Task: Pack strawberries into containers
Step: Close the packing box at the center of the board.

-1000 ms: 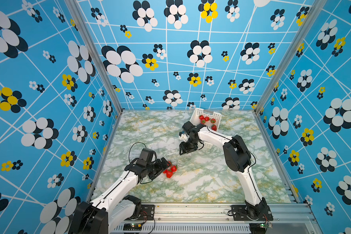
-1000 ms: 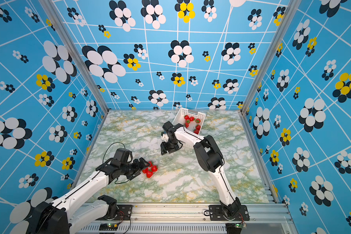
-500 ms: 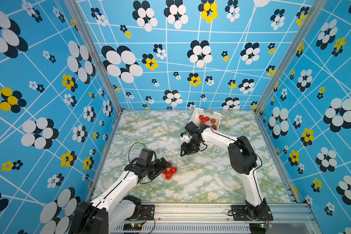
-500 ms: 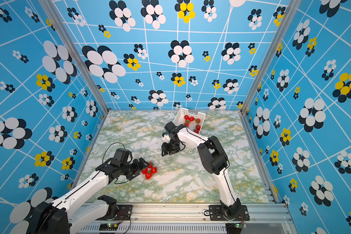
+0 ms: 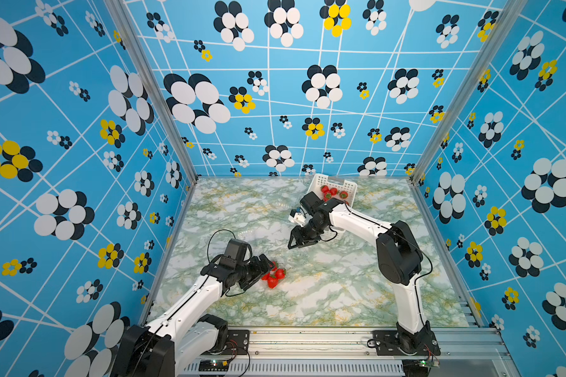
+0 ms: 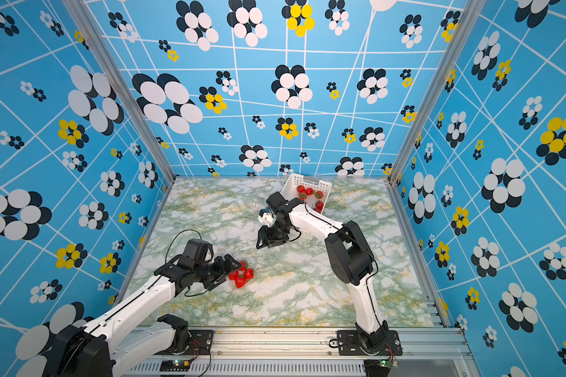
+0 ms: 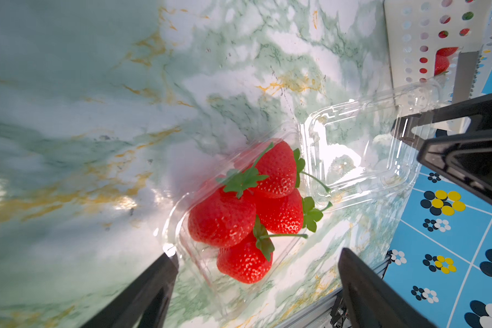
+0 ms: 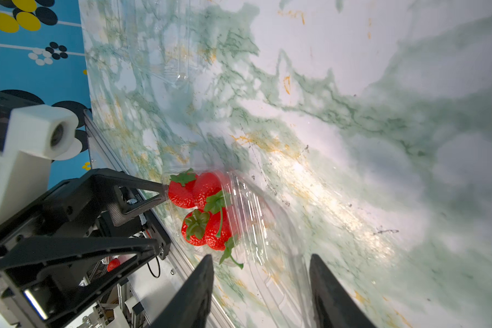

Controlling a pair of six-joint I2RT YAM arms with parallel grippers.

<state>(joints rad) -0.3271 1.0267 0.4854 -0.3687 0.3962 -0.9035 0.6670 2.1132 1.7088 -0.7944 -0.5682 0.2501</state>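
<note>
Since a second ago the right arm (image 5: 399, 258) has swung its elbow out toward the right wall; both grippers and the fruit have kept their places. Four strawberries (image 7: 247, 213) sit heaped in a clear container (image 7: 182, 204) on the front half of the table, left of centre. Most caps and stems turn toward its lid (image 7: 361, 147), which lies flat and open on the marble. Tray and lid make one long axis, running diagonally from the left gripper (image 7: 256, 252) toward the right gripper (image 8: 261, 258). Left fingers stand wide apart astride the tray's near end, one tip at its corner rim, the opposite one clear of it. Right fingers are parted over the lid's far edge; contact cannot be told. Bare green-veined tabletop (image 5: 324, 293) lies open to the right and front. A white basket (image 5: 321, 179) with more strawberries stands at the back, near the blue flowered walls (image 5: 307, 98)
</note>
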